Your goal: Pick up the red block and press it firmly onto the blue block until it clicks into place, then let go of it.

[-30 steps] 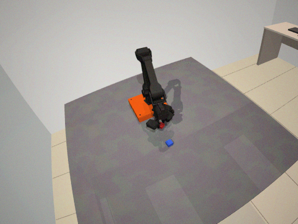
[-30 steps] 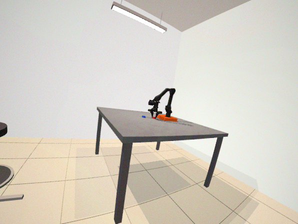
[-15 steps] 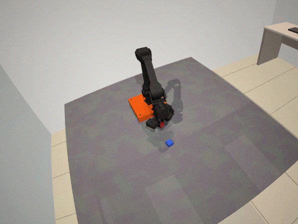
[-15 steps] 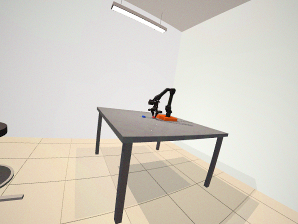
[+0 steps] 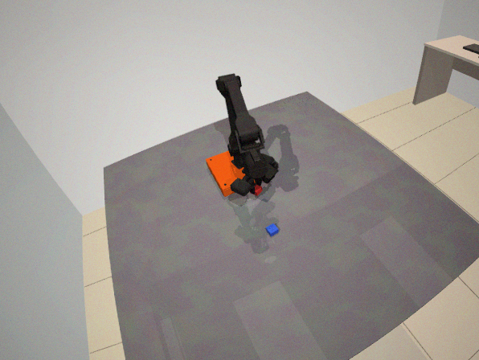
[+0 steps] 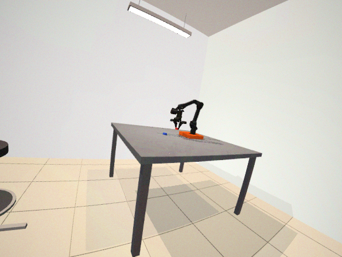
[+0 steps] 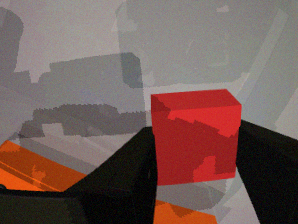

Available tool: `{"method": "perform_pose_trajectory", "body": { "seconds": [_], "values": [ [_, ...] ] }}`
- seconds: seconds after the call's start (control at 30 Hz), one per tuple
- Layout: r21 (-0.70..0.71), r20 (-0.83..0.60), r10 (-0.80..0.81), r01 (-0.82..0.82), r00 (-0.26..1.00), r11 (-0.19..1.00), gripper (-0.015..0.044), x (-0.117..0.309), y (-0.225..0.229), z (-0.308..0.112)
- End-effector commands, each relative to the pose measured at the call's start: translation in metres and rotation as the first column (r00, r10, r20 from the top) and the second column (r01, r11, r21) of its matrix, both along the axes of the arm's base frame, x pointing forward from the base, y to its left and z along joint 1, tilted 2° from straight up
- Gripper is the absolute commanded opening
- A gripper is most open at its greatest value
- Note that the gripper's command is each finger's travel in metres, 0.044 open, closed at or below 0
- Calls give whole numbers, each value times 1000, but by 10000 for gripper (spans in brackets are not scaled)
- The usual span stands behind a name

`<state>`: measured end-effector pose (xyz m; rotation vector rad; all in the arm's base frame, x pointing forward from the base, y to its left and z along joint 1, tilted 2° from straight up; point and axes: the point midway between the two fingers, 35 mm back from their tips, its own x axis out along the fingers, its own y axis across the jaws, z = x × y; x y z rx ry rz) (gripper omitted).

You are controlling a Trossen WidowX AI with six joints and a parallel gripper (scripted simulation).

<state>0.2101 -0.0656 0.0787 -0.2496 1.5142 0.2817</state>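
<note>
The red block [image 5: 258, 190] [image 6: 177, 128] [image 7: 196, 142] is held between the two black fingers and stands off the table top. My gripper [image 5: 257, 188] [image 6: 177, 128] [image 7: 192, 133] is shut on the red block and points down. In the wrist view a finger touches the block on each side. The blue block [image 5: 272, 230] [image 6: 164, 133] lies flat on the table, apart from the gripper, farther out from the arm's base than the red block. The blue block does not show in the wrist view.
The orange base plate [image 5: 220, 172] [image 6: 191, 135] [image 7: 37, 172] carries the arm and lies close beside the gripper. The grey table [image 5: 181, 257] [image 6: 172, 147] bears it all. The arm's shadows fall across the table top.
</note>
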Motion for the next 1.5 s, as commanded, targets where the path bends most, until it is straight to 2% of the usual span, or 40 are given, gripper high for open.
{"method": "perform_pose_trajectory", "body": {
  "seconds": [0.0,0.2,0.37,1.47],
  "values": [
    [-3,1,3,-3,1000,1000,0,-3,-1,20],
    [-3,1,3,-3,1000,1000,0,-10,-1,44],
    [-3,1,-5,5,1000,1000,0,-8,-2,47],
    [11,-1,-375,375,927,927,0,127,-32,-1]
  ]
}}
